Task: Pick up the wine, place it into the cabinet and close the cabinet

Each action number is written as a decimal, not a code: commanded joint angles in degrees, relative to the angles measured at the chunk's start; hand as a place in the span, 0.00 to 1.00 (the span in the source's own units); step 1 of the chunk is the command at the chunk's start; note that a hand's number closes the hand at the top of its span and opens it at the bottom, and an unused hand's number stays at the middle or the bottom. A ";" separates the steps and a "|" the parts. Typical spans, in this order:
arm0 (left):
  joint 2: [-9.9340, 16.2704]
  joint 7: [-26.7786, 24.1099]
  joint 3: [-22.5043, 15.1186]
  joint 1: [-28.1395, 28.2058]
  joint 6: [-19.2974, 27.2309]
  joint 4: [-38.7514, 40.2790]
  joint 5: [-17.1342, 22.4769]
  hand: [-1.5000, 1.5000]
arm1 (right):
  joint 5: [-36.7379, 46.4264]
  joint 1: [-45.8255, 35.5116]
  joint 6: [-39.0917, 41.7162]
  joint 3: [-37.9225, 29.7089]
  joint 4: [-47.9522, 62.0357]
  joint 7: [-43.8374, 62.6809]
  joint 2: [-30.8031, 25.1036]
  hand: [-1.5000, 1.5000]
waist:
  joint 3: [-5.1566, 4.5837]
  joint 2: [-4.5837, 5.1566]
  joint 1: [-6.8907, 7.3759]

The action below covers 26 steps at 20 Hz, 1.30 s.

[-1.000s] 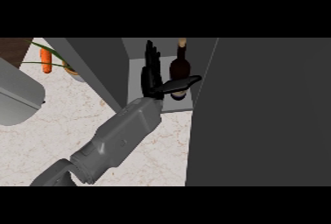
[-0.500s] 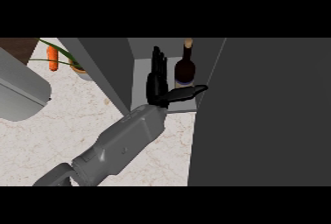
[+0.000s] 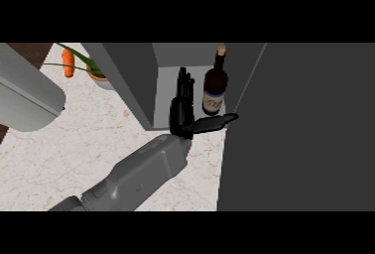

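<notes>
Pale marbled counter (image 3: 66,154) fills the lower left of the head view, w/ a grey cabinet (image 3: 132,79) standing at its far edge. Cabinet is open: its dark door (image 3: 300,129) swings out toward the viewer and covers most of the right side of the view, from the top down to the near edge of the counter.

Wine (image 3: 215,84), a dark bottle w/ a pale label and light-coloured top, stands upright inside the cabinet, near the right side of the opening, just beside the door's inner edge.

One grey forearm comes in from the lower edge, approx. left of centre, slanting up and to the right. Can't tell for sure which arm it is from this view; it reads as the left hand (image 3: 181,106). Hand sits at the cabinet's front edge, just left of the wine. Fingers are straight, pointing up into the opening, thumb stuck out to the right toward the door's edge, below the bottle's base. Hand holds nothing; fingers look apart from the bottle, though v. close.

Far left corner of the counter: a carrot (image 3: 68,64) beside a small pot w/ a green-leaved plant. Big grey rounded object (image 3: 26,96) sits along the left edge.
</notes>
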 commanded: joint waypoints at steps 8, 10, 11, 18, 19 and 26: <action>4.80 0.05 0.56 11.16 2.93 -15.41 -11.07 0.00 | 0.54 -3.37 -3.26 -1.97 -1.62 4.19 -0.44 0.00 | 0.01 -0.64 2.63; 2.73 -0.92 1.88 12.33 2.18 -13.73 -14.16 0.00 | 4.90 0.40 -3.60 4.27 -3.07 2.56 2.08 0.00 | 0.00 -0.50 2.05; 3.03 1.85 3.90 10.17 1.92 -13.79 -14.78 0.00 | -0.46 1.02 -1.08 -2.80 0.99 -1.21 0.11 0.00 | 0.03 -0.39 1.91; 14.81 6.35 0.66 19.51 2.82 -34.50 -20.79 0.00 | 2.53 0.92 -2.51 -0.45 -4.64 2.64 -0.40 0.00 | 0.01 -0.58 2.36; 12.95 5.49 -0.16 21.29 4.80 -35.98 -22.65 0.00 | -0.45 0.61 0.01 -4.41 -1.94 -0.08 -2.26 0.00 | 0.03 -0.50 2.27; 24.84 10.56 1.49 27.26 0.05 -49.10 -26.01 0.00 | -3.92 3.15 3.78 -2.29 -3.15 1.09 -3.91 1.00 | 0.04 -0.47 2.22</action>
